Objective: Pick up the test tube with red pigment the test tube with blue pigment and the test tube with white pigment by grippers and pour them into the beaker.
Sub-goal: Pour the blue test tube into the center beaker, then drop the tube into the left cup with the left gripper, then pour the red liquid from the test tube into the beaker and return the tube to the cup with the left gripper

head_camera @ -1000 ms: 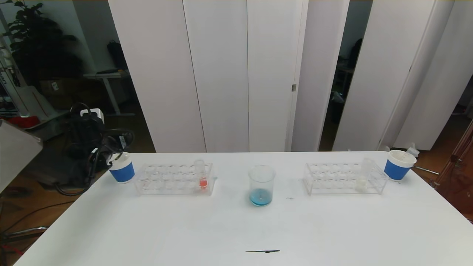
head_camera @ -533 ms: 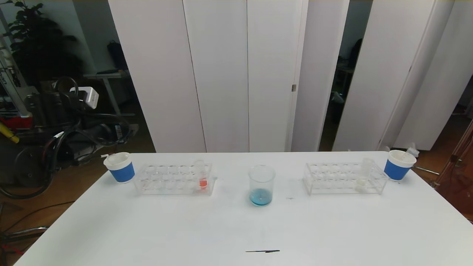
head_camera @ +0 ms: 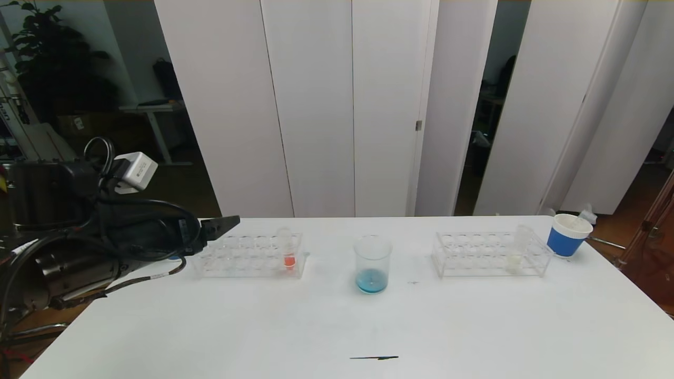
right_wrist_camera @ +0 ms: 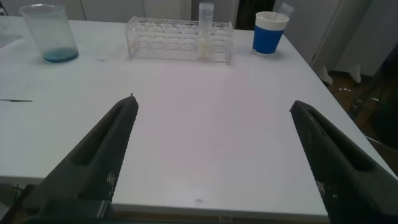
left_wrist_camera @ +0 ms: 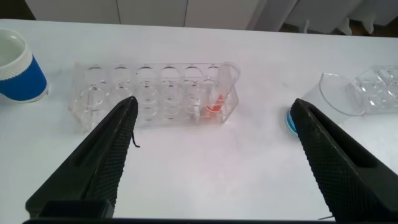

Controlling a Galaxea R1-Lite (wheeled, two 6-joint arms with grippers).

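1. A white table point(head_camera: 337, 326) stands before white folding panels, with a dim room and a plant at the upper left of the head view.
2. Head view: the left gripper point(head_camera: 224, 227) reaches in from the left edge, tips over the near end of the left rack point(head_camera: 247, 256), empty. The red tube point(head_camera: 288, 248) stands upright at that rack's right end. At centre, the beaker point(head_camera: 373, 264) holds a shallow blue pool. The right rack point(head_camera: 492, 255) carries the white tube point(head_camera: 518, 248) near its right end, with a blue cup point(head_camera: 567, 235) beyond. No tube with blue liquid shows.
3. Left wrist view: the left gripper's fingers point(left_wrist_camera: 99, 168) are spread wide around nothing; the red tube point(left_wrist_camera: 214, 99) sits ahead, at the rack's point(left_wrist_camera: 155, 93) far end, the beaker's rim point(left_wrist_camera: 336, 93) towards the right edge. A second blue cup point(left_wrist_camera: 18, 68) shows at the upper left; the head view hides it behind the arm.
4. Right wrist view: the right gripper point(right_wrist_camera: 211, 155), unseen in the head view, hangs low off the table's near edge, fingers wide apart and empty; white tube point(right_wrist_camera: 205, 31), rack point(right_wrist_camera: 177, 38), cup point(right_wrist_camera: 269, 32) and beaker point(right_wrist_camera: 51, 34) line the top.
5. The step looks like fetching the red tube. Centre the fingers on its bare upper part, above the rack, close gently, and lift straight up before swinging to the beaker, or the rack may drag along.
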